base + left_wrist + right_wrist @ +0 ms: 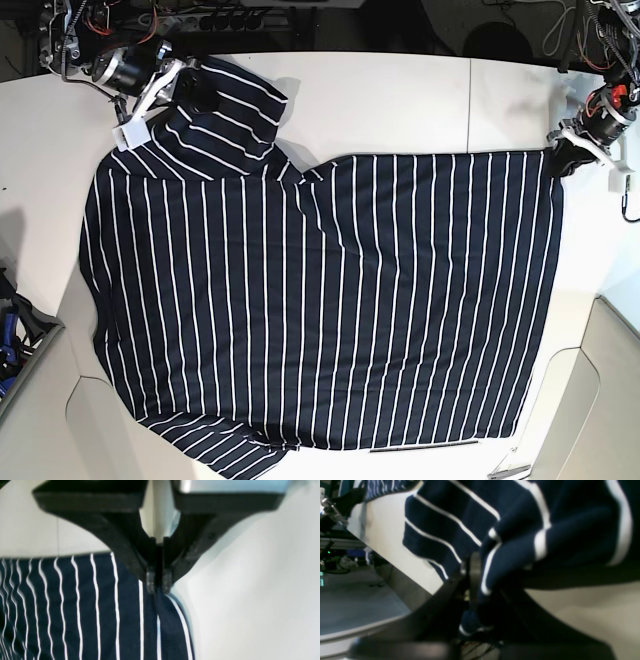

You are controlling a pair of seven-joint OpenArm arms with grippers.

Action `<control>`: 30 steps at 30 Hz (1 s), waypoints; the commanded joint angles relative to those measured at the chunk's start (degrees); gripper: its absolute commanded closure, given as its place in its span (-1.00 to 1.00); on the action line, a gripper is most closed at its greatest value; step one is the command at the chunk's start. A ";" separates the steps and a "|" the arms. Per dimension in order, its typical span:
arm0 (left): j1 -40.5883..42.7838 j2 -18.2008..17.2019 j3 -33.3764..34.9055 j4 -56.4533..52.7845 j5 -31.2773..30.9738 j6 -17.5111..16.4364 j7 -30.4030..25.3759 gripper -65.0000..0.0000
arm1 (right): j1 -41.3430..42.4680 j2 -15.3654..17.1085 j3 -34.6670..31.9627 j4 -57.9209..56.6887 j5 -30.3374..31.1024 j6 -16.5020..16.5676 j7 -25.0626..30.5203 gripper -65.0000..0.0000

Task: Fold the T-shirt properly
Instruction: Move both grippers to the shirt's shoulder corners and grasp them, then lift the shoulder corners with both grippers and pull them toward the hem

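Note:
The T-shirt [330, 300], dark navy with thin white stripes, lies spread over most of the white table [400, 100]. My left gripper [158, 586] is shut on the shirt's far right corner [160, 610]; in the base view it is at the table's right edge [563, 160]. My right gripper [470, 580] is shut on bunched cloth [510, 542] at the shirt's far left; in the base view it is at the top left [185, 85], where the cloth is lifted into a fold.
The table's right and front edges lie close to the shirt's hem. A grey bin [15, 345] stands at the left edge. Cables and hardware [200, 15] lie behind the table.

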 commanded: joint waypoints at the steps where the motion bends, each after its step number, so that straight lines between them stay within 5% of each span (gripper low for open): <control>1: 0.26 -1.03 -1.20 1.09 -0.87 -0.89 0.57 1.00 | -0.20 0.04 0.96 1.51 0.37 -0.17 -1.25 1.00; 9: 0.28 -1.03 -4.94 2.29 -6.88 -0.89 5.42 1.00 | -0.37 -3.87 7.50 9.68 4.55 -0.09 -5.60 1.00; 20: 0.46 -0.70 -9.03 4.44 -18.40 -0.89 12.94 1.00 | -6.80 -4.02 8.79 20.87 5.03 0.13 -7.02 1.00; 30: 1.33 -0.76 -11.93 11.26 -19.12 -0.89 12.04 1.00 | -8.94 -4.00 14.34 29.14 6.54 0.13 -4.83 1.00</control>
